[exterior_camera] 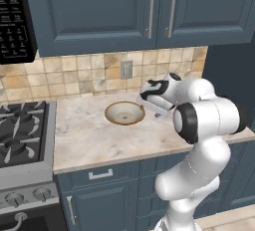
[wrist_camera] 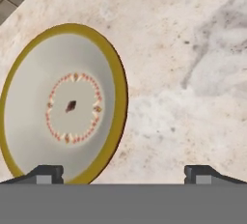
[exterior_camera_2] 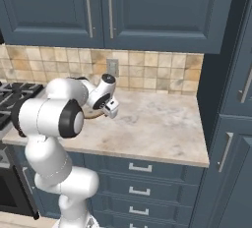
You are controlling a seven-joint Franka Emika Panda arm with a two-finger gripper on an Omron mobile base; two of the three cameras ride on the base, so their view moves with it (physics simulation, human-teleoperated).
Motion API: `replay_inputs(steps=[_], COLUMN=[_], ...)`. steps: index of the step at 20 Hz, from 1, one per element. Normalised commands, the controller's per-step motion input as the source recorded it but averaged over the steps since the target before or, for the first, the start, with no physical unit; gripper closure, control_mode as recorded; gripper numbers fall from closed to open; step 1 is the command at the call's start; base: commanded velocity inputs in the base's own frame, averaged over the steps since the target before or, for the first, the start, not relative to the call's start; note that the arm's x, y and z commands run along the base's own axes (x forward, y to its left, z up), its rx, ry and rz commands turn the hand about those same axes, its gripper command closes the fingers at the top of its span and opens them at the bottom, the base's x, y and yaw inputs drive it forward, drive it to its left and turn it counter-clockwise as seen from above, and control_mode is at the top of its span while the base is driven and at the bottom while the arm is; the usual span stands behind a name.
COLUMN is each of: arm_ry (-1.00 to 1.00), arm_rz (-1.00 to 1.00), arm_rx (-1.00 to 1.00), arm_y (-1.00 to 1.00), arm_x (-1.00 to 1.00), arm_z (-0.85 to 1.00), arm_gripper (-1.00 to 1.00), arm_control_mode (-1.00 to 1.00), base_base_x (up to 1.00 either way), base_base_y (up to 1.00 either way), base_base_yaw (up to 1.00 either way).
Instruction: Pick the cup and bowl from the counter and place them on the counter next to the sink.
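On the counter (exterior_camera: pixel 89 135), between the stove (exterior_camera: pixel 22 130) at the left and my arm, I see the bowl (exterior_camera: pixel 124 113) sitting upright, near the tiled back wall (exterior_camera: pixel 74 73). My gripper (wrist_camera: pixel 123 172) hovers above its right rim, fingers (wrist_camera: pixel 48 174) spread wide apart, holding nothing.

Kitchen — stove (exterior_camera: pixel 20 130), tiled backsplash (exterior_camera: pixel 99 73), cabinets (exterior_camera: pixel 129 11)

One bowl (exterior_camera: pixel 124 113) sits on the counter (exterior_camera: pixel 94 140). Beside the counter stands one stove (exterior_camera: pixel 22 130); above it hang two cabinet doors, each with one handle.
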Motion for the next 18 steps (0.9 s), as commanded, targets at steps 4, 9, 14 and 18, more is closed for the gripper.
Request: replay_inputs(steps=[4, 9, 14, 18], arm_ry=[0.00, 0.00, 0.00, 0.00], arm_rz=[0.00, 0.00, -0.01, -0.02], arm_rx=[0.00, 0.00, 0.00, 0.00], arm_y=[0.10, 0.04, 0.00, 0.00], arm_x=[0.11, 0.13, 0.19, 0.21], arm_z=[-0.16, -0.16, -0.17, -0.13], arm_gripper=[-1.00, -1.00, -1.00, -1.00], arm_control_mode=[-1.00, -1.00, -1.00, -1.00], base_base_x=[0.00, 0.00, 0.00, 0.00], base_base_y=[0.00, 0.00, 0.00, 0.00], base_base_yaw=[0.00, 0.00, 0.00, 0.00])
